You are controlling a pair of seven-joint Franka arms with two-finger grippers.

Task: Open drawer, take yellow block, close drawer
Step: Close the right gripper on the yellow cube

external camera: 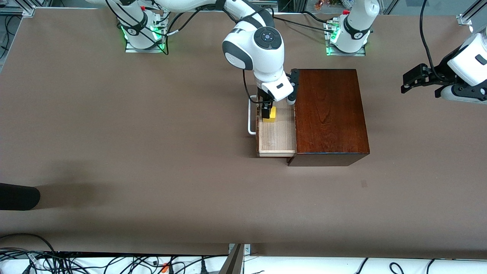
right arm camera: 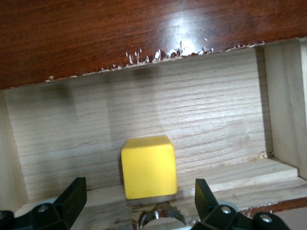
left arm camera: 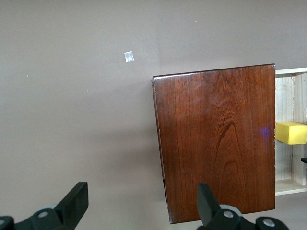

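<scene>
In the front view the drawer (external camera: 277, 133) stands pulled out of the dark wooden box (external camera: 330, 114) toward the right arm's end of the table, its white handle (external camera: 251, 116) leading. The yellow block (external camera: 269, 114) sits in the drawer, in the part farther from the front camera, close to the handle-side wall. The right gripper (external camera: 267, 107) is down in the drawer right at the block, while the left gripper (external camera: 418, 78) waits over bare table at the left arm's end, well apart from the box. The left wrist view shows that gripper's fingers (left arm camera: 74, 203) spread wide with nothing between them, looking down on the box top and a sliver of the block (left arm camera: 290, 132) in the drawer. In the right wrist view the block (right arm camera: 147, 166) lies centred between the spread fingers (right arm camera: 72, 199), resting on the pale floor of the drawer (right arm camera: 144, 105) against its front wall. The step in hand looks like the grasp: I would lower squarely, keep the fingers clear of that wall, close evenly on opposite faces, then lift straight up.
</scene>
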